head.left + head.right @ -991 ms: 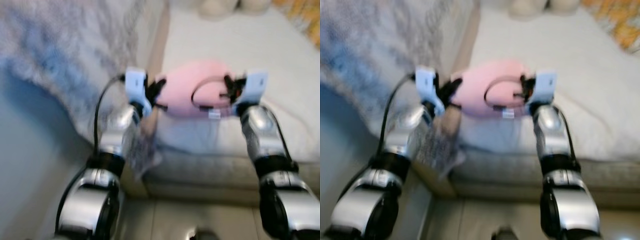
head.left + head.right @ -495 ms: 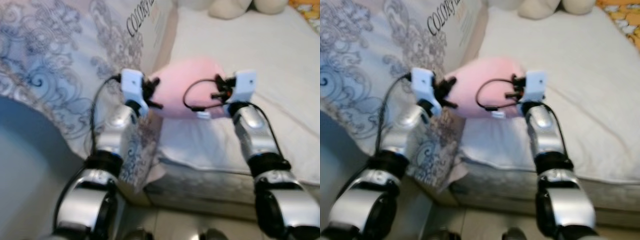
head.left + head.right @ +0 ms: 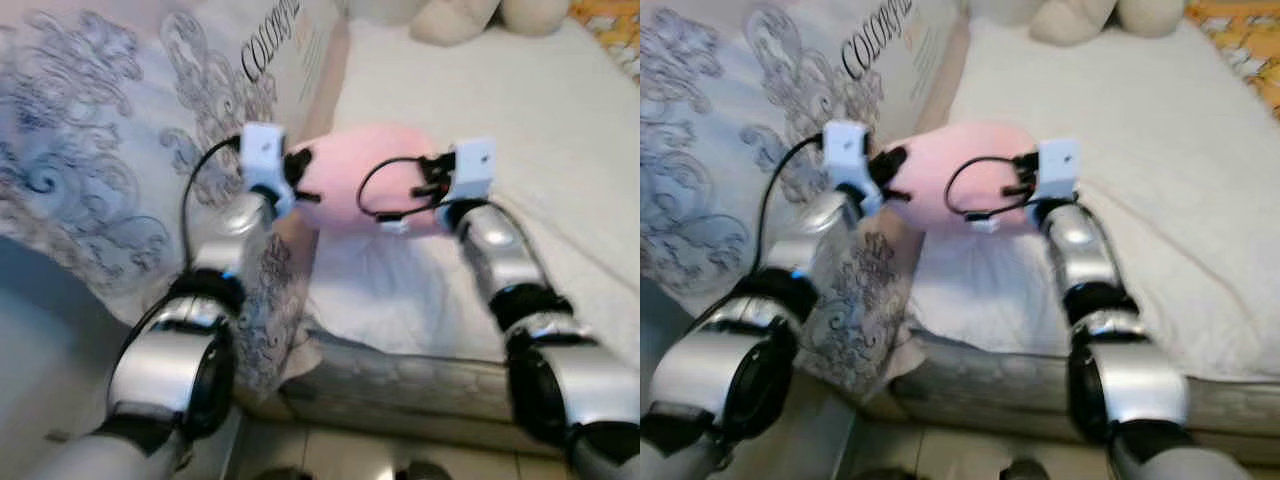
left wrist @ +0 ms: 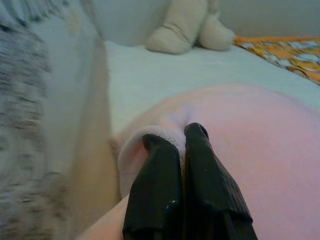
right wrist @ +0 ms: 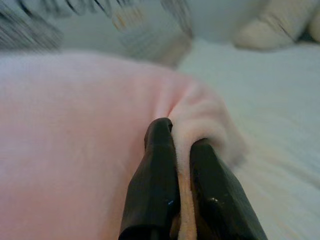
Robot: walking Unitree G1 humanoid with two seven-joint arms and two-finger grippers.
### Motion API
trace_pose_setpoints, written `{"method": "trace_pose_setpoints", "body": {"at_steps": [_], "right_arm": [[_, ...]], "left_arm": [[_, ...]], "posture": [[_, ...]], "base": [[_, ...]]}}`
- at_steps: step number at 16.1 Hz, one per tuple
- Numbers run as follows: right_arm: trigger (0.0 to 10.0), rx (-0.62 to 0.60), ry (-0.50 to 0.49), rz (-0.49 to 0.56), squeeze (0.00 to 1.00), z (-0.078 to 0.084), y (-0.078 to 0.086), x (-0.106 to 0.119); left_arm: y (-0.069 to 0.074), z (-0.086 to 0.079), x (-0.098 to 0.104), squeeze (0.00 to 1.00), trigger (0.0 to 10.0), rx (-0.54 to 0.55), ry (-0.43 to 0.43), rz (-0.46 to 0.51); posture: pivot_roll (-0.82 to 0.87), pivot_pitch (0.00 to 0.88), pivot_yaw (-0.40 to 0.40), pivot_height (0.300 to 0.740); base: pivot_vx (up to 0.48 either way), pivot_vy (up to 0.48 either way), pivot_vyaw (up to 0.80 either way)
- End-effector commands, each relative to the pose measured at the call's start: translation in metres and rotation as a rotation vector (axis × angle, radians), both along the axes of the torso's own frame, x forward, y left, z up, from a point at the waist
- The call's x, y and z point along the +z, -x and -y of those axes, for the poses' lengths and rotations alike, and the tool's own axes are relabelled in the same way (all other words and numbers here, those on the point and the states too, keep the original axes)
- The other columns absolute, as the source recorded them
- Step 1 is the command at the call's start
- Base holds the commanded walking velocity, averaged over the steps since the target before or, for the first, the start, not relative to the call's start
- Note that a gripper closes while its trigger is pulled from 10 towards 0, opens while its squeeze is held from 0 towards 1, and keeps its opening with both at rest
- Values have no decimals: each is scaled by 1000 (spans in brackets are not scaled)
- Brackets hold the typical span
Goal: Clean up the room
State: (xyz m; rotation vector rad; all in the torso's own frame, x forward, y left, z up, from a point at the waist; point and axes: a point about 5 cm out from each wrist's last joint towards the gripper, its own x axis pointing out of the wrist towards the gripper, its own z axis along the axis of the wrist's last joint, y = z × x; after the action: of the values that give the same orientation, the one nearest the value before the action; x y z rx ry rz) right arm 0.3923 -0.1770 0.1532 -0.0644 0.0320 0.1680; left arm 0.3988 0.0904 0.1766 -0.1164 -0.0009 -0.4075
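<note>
A soft pink pillow hangs between my two arms above the near edge of the white bed. My left gripper is shut on a fold at the pillow's left end, its black fingers pinching the fabric. At the right end, my right gripper is shut on another pinch of pink fabric. In the eye views the left gripper and right gripper flank the pillow.
A large patterned grey-blue bag or cushion with lettering stands at the left against the bed. A beige plush toy sits at the bed's far end. An orange patterned cloth lies at the far right. Tiled floor lies below.
The camera has shifted and sharpened; the pillow stays held between both grippers and sits further over the bed than a second ago.
</note>
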Motion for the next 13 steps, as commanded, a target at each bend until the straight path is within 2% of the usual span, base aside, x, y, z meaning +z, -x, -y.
{"method": "trace_pose_setpoints", "body": {"at_steps": [1, 3, 5, 7, 9, 10, 11, 12, 13], "right_arm": [[0, 6, 19, 31, 0, -6, -4, 9], [0, -26, 72, 40, 0, 0, -6, 12], [0, -37, 181, 55, 0, 0, -7, 15], [0, -38, 258, 120, 0, -3, -16, 42], [0, -45, 323, 204, 0, -4, -23, 73], [0, -52, 377, 226, 0, -3, -24, 79], [0, -45, 401, 212, 0, -1, -24, 76], [0, -44, 380, 153, 0, 1, -21, 60], [0, -34, 333, 47, 0, 2, -17, 35]], "left_arm": [[-4, -12, 5, 0, 10000, 29, -24, 13], [-8, -16, 11, 0, 10000, 74, -29, 20], [-11, -27, 17, 0, 10000, 177, -18, 54], [-16, -29, 36, 0, 10000, 212, 30, 95], [-19, -27, 56, 0, 10000, 230, 39, 163], [-19, -28, 54, 0, 10000, 251, 44, 165], [-17, -28, 43, 0, 10000, 260, 42, 134], [-12, -25, 21, 0, 10000, 261, 31, 72], [-6, -19, -2, 0, 10000, 245, 21, 10]], "posture": [[-90, 21, 136, 740], [-91, 56, 140, 740], [-88, 117, 149, 740], [-84, 152, 146, 740], [-89, 163, 143, 740], [-93, 173, 142, 740], [-94, 179, 139, 740], [-93, 188, 137, 740], [-91, 195, 135, 740]], "base": [[0, 0, 0], [0, 0, 0], [0, 0, 0], [0, 0, 0], [0, 0, 0], [0, 0, 0], [0, 0, 0], [0, 0, 0], [0, 0, 0]]}}
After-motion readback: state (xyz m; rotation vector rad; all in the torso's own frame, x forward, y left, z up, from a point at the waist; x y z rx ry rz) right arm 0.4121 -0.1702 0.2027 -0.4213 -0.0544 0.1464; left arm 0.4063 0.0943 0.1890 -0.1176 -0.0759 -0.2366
